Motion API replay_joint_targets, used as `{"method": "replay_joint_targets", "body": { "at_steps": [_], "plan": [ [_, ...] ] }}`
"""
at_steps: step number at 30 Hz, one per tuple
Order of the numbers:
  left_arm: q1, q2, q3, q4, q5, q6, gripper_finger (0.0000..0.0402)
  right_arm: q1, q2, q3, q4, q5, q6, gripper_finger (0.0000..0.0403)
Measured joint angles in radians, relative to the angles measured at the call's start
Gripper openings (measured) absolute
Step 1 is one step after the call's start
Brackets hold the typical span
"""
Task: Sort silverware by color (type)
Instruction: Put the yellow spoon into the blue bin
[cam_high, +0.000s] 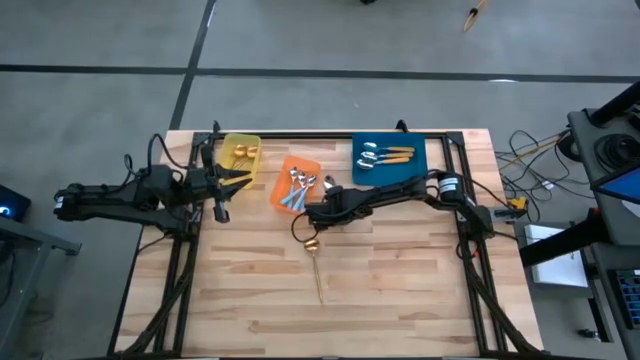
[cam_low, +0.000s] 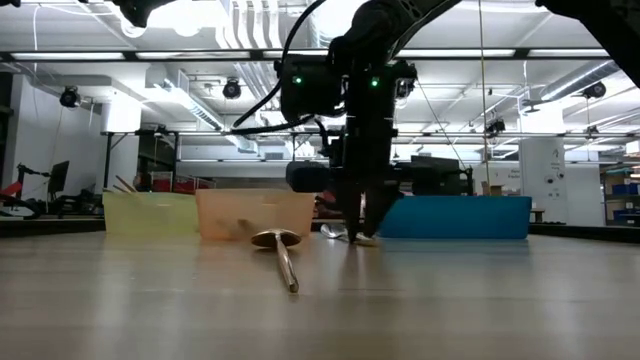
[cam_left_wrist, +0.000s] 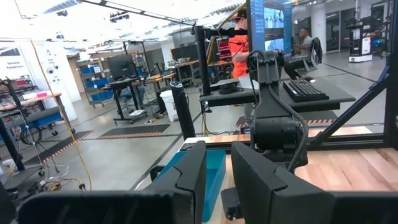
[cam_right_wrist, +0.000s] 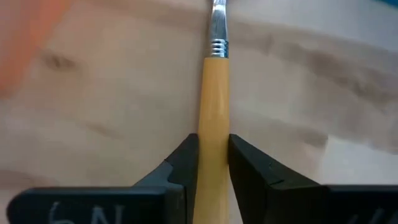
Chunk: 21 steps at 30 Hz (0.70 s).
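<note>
My right gripper (cam_high: 318, 212) stands at the table's middle, just in front of the orange bin (cam_high: 296, 184), pointing down and shut on an orange-handled spoon (cam_right_wrist: 214, 93). The spoon lies on the wood, its silver neck (cam_right_wrist: 217, 25) pointing away from the fingers. A gold spoon (cam_high: 314, 258) lies flat on the table in front of the gripper and also shows in the low view (cam_low: 282, 250). My left gripper (cam_high: 222, 190) waits open beside the yellow bin (cam_high: 241, 153), holding nothing. My right gripper pinches the spoon's orange handle (cam_right_wrist: 213, 140) between its two fingers (cam_right_wrist: 183, 162), one on each side, at the part away from the silver neck. It comes from above, pointing down (cam_low: 357, 225). The spoon appears to lie on the table.
Three bins stand in a row at the far side. The yellow one holds gold pieces, the orange one holds blue-handled spoons (cam_high: 298, 188), and the blue bin (cam_high: 389, 158) holds orange-handled spoons. Bare wood lies toward the near edge. A dark frame rail runs along each side of the table.
</note>
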<state>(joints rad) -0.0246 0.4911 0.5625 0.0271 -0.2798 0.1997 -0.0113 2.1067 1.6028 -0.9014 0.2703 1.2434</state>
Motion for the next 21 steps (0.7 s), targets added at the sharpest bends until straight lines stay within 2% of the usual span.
{"method": "replay_joint_targets", "body": {
  "at_steps": [9,15,21],
  "plan": [
    [0.0,0.0,0.0,0.003,0.0,0.008,0.0059,0.075,-0.033,-0.003,-0.133,-0.283,-0.193,0.0072],
    [0.0,0.0,0.0,0.018,0.0,0.003,0.0059,0.132,-0.04,-0.005,-0.156,-0.307,-0.2,0.0102],
    [0.0,0.0,0.0,0.035,0.001,0.0,0.0059,0.142,-0.047,-0.005,-0.194,-0.292,-0.197,0.0148]
  ]
}}
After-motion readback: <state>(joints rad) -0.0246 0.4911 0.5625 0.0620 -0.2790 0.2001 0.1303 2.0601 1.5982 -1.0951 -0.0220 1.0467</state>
